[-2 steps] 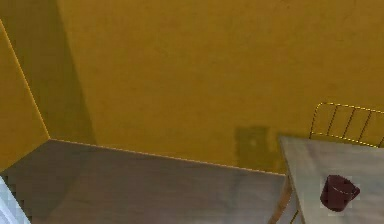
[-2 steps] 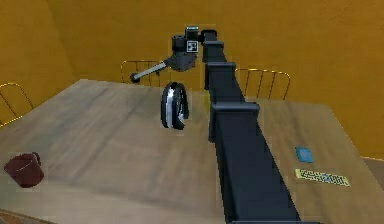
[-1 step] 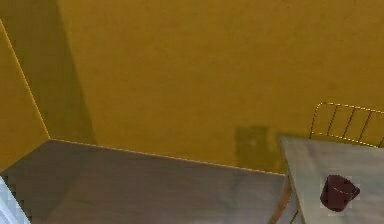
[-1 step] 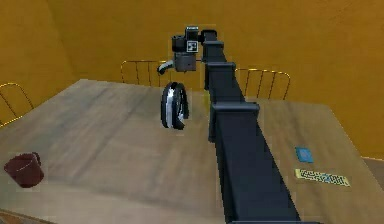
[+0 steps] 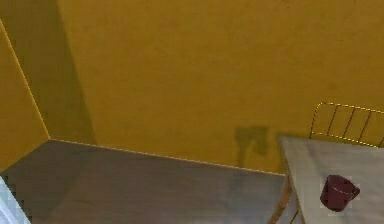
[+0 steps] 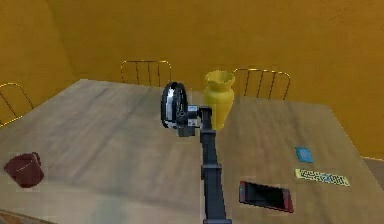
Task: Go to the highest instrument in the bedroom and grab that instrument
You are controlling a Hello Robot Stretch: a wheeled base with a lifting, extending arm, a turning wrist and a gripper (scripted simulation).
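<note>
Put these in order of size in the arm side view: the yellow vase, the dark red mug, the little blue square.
1. The rounded yellow vase looks largest.
2. The dark red mug comes next, though it sits nearer the camera.
3. The small flat blue square is clearly smallest.

Setting: home dining corner. Pale wooden tabletop [image 6: 110, 130], gold wire-backed chairs [image 6: 146, 70] along its 12 o'clock edge, yellow bulbous vase [image 6: 219, 95] mid-table, dark red mug [image 6: 24, 168] at 8 o'clock (mustard-yellow walls [image 5: 200, 70], grey floor [image 5: 120, 185]).
</note>
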